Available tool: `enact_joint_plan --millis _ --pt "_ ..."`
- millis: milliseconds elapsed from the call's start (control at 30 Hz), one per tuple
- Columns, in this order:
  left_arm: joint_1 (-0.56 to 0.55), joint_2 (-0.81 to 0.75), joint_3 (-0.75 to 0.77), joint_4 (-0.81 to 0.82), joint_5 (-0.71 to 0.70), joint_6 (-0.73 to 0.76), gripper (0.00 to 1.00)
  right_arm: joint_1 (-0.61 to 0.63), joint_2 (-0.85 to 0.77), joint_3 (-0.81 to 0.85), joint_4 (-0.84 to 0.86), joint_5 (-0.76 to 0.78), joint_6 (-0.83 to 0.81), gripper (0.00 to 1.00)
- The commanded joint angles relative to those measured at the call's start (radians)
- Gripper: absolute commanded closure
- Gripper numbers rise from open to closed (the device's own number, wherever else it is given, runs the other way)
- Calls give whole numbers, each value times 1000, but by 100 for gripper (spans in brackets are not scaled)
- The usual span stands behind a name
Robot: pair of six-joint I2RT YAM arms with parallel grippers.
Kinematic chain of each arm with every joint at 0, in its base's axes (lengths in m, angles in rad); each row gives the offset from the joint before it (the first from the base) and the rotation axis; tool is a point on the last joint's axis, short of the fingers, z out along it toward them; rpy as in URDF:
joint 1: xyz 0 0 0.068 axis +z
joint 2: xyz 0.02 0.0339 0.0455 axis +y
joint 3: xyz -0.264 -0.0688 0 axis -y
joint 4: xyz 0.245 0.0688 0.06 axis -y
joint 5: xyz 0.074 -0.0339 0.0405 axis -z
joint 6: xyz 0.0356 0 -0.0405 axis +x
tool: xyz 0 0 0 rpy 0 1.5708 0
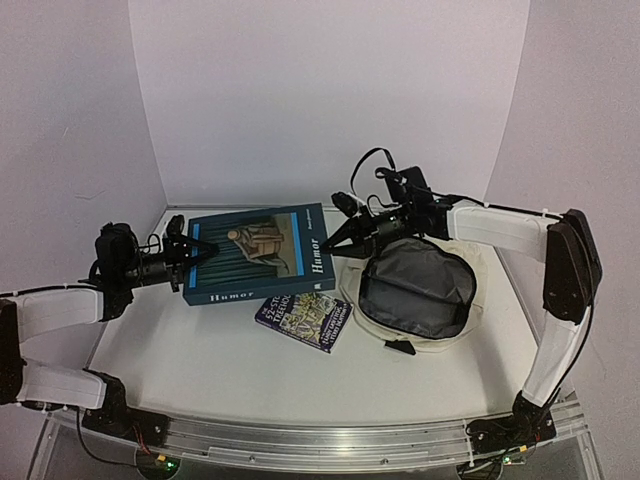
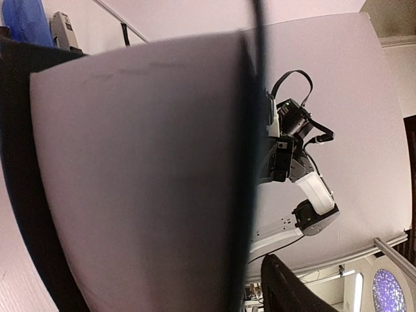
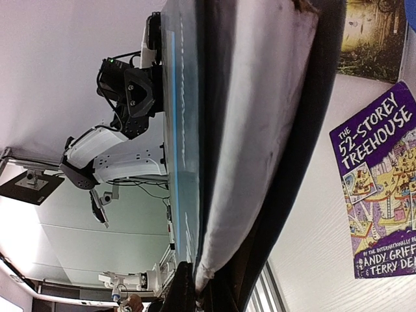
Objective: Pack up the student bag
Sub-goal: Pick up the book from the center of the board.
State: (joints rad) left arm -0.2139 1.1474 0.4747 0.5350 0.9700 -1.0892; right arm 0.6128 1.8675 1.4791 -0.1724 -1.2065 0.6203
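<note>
You're looking at a cream bag (image 1: 415,285) with dark grey lining and black trim. The big book (image 1: 260,255) is teal-blue with white lettering and a brownish picture. The small book (image 3: 377,195) is purple, lettered yellow and white, with busy cartoon art.

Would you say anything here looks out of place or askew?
Nothing looks damaged. The purple paperback lies skewed beside the open student bag; the right gripper grips the Humor book and the left gripper is closing on it.

We are seeing a blue Humor book (image 1: 258,255) over the white table (image 1: 200,360). A purple Treehouse paperback (image 1: 304,320) is lying flat just beside it.
</note>
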Motion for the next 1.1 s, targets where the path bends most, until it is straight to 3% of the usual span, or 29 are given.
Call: enact_joint_plan --millis 0,167,267,300,400,467,567,633,900,1067 --pt "-22 10 6 163 51 -64 42 -11 -48 52 51 -42 -4 100" --pt "-24 3 -2 201 47 -92 56 -51 -43 42 49 -14 6 100" --pt "-23 -4 -5 217 34 -106 65 -81 -38 32 46 11 14 92" --pt "-23 -5 -1 207 28 -105 69 -91 -38 28 44 18 17 85" --pt "-23 -3 9 189 11 -104 85 -128 -43 15 26 55 10 50" --pt "-23 -8 15 163 -22 -104 89 -160 -53 30 -80 107 -68 40" --pt "-22 -21 25 140 -59 -102 90 -178 -76 92 -438 312 -387 38" --pt "-24 -35 33 128 -86 -104 90 -178 -111 56 -536 435 -519 38" --pt "-22 -56 68 2 -198 -72 90 -167 -230 -201 -598 850 -863 35" --pt "-23 -42 83 -52 -199 -49 91 -107 -192 -274 -597 1013 -910 40"
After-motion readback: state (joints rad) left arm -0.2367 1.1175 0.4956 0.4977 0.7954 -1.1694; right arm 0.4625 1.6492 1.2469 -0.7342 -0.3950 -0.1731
